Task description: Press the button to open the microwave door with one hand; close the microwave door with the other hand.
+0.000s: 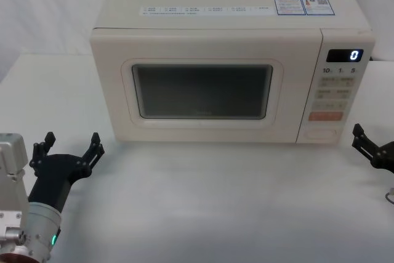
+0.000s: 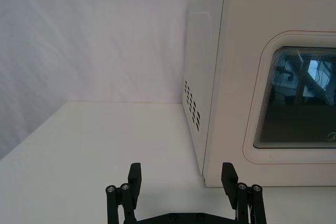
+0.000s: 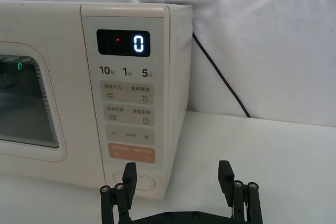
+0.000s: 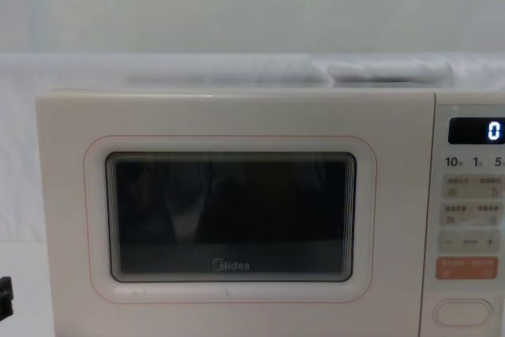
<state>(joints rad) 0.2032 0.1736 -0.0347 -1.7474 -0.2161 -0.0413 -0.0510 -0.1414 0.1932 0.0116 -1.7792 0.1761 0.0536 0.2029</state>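
The cream microwave door (image 1: pixel 203 90) with its dark window is shut flush with the body; it also shows as the door (image 4: pixel 229 219) with the Midea logo. Below the orange key sits the blank oblong button (image 1: pixel 322 132), the same button (image 4: pixel 462 312) at the panel's bottom. My left gripper (image 1: pixel 69 146) hovers open over the table in front of the microwave's left corner, apart from it; the left gripper (image 2: pixel 181 177) faces that corner. My right gripper (image 1: pixel 372 146) hangs off the panel's right side. Seen from the wrist, the right gripper (image 3: pixel 177 174) is open, one finger overlapping the button (image 3: pixel 142 183).
The microwave stands on a white table (image 1: pixel 215 201) against a white cloth backdrop. Its display (image 1: pixel 345 55) reads 0. An orange key (image 3: pixel 131 153) sits just above the button. A black cable (image 3: pixel 220 72) runs down behind the microwave's right side.
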